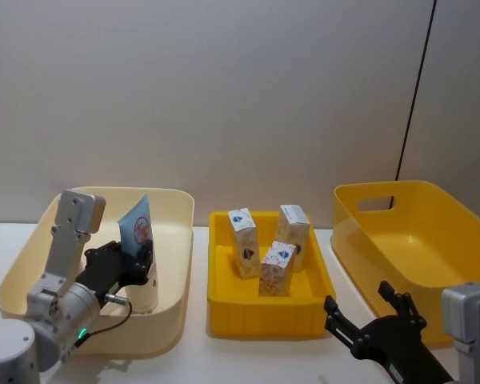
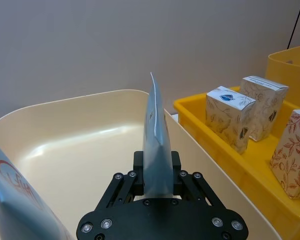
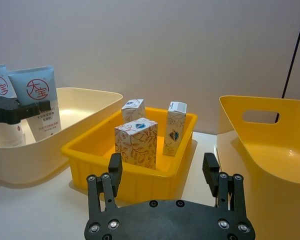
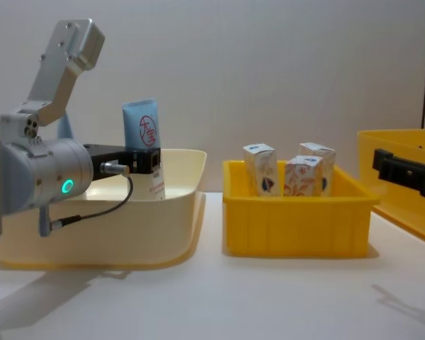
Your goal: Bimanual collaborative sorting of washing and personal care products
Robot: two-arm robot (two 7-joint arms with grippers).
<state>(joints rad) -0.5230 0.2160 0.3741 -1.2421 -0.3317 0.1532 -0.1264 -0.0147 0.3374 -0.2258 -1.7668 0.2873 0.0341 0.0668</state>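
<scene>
Left pincer (image 1: 142, 266) clamped on upright pale-blue tube (image 1: 138, 228), inside cream tub (image 1: 120, 191). Second tube (image 2: 10, 195) cut off at edge. Three cartons (image 1: 244, 240) upright in yellow tray (image 1: 264, 316). Right pincer (image 1: 358, 300) spread wide, empty, beside yellow bin (image 1: 400, 192).

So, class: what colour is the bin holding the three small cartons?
The bin is bright yellow, seen best in the head view.
</scene>
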